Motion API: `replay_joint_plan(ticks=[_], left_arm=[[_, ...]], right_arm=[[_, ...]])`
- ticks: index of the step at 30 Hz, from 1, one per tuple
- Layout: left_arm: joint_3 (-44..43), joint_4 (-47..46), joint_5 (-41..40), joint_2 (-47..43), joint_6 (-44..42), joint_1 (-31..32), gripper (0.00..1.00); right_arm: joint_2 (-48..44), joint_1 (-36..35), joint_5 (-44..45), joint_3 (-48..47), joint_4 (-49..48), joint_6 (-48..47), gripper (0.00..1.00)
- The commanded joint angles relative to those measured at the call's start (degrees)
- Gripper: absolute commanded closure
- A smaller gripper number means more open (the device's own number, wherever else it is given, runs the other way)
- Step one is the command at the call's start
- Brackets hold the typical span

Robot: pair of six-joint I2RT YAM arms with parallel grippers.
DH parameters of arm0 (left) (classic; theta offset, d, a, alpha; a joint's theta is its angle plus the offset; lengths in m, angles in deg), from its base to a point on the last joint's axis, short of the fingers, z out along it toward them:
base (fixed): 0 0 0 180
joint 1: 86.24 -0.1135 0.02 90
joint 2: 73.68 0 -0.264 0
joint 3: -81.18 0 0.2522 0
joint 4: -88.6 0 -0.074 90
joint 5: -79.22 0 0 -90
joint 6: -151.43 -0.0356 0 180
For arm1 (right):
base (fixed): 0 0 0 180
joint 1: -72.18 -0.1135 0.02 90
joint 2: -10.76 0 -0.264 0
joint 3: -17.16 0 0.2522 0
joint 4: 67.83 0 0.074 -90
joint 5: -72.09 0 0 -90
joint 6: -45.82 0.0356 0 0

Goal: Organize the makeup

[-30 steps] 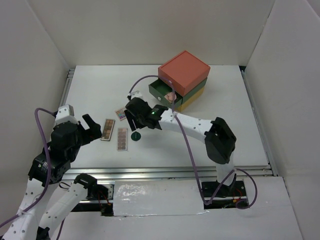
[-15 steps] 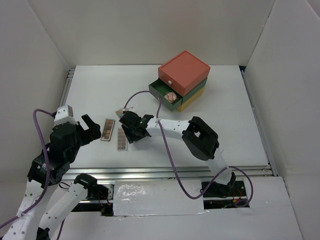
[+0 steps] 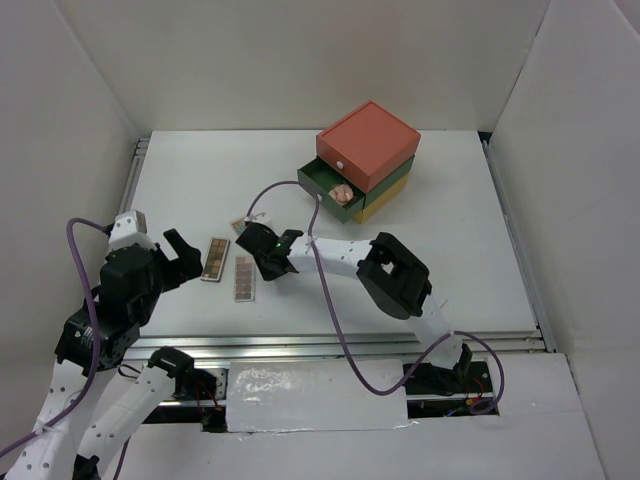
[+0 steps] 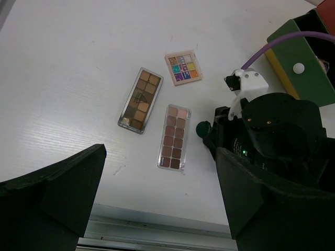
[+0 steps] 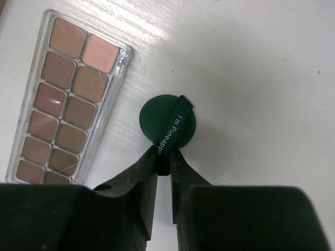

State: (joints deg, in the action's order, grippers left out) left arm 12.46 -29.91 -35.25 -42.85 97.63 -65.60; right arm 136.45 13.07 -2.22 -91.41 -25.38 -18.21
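A dark-green round powder puff rests on the white table, with its printed strap turned up toward the right wrist camera. My right gripper (image 5: pixel 164 157) is shut on that strap, low over the table (image 3: pixel 268 262). Just left of it lies a narrow brown eyeshadow palette (image 5: pixel 65 99) (image 3: pixel 245 277). A second brown palette (image 4: pixel 141 100) and a small square multicolour palette (image 4: pixel 183 67) lie further left and back. My left gripper (image 3: pixel 180 258) hovers open, left of the palettes, with nothing between its fingers.
The stacked drawer box (image 3: pixel 367 145) with an orange top stands at the back right. Its green drawer (image 3: pixel 318 181) is pulled out with a soft pink puff (image 3: pixel 342 191) inside. A purple cable loops over the right arm. The metal rail runs along the near table edge (image 4: pixel 157 230).
My right gripper has moved left and down to the dark-green puff, and its jaws have closed on the puff's strap. The left arm has not moved.
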Motion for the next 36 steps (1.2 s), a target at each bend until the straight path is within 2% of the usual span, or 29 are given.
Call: replay_joint_plan(ticks=[1, 7, 13, 19, 26, 30, 33, 36], left_arm=[[0.20, -2.55, 0.39, -0.68, -0.87, -0.43, 0.01], [0.12, -2.55, 0.47, -0.77, -0.96, -0.34, 0.01], [0.12, -2.55, 0.39, -0.68, -0.96, -0.34, 0.00], [0.12, -2.55, 0.30, -0.95, -0.79, -0.34, 0.01], [0.20, -2.55, 0.39, -1.03, -0.87, -0.34, 0.01], [0.20, -2.55, 0.47, -1.30, -0.96, -0.34, 0.01], [0.29, -2.64, 0.56, -1.21, -0.96, -0.34, 0.01], [0.29, -2.55, 0.65, -0.95, -0.96, -0.34, 0.01]], right_arm=[[1.93, -0.13, 0.93, -2.49, -1.62, 0.30, 0.82], [-0.61, -0.48, 2.07, -2.32, -0.12, 0.04, 0.83], [-12.29, -0.21, 6.46, 0.15, 0.05, -1.36, 0.83], [-15.82, 0.48, 11.11, -2.57, 3.39, -3.56, 0.83], [-16.09, 11.99, 12.53, -9.42, 8.22, -6.29, 0.83], [-12.41, 19.36, 11.74, -17.58, 11.56, -8.13, 0.83], [-7.58, 21.75, 11.39, -23.03, 14.99, -8.57, 0.82], [-6.86, 23.34, 11.39, -23.85, 15.35, -9.28, 0.77]])
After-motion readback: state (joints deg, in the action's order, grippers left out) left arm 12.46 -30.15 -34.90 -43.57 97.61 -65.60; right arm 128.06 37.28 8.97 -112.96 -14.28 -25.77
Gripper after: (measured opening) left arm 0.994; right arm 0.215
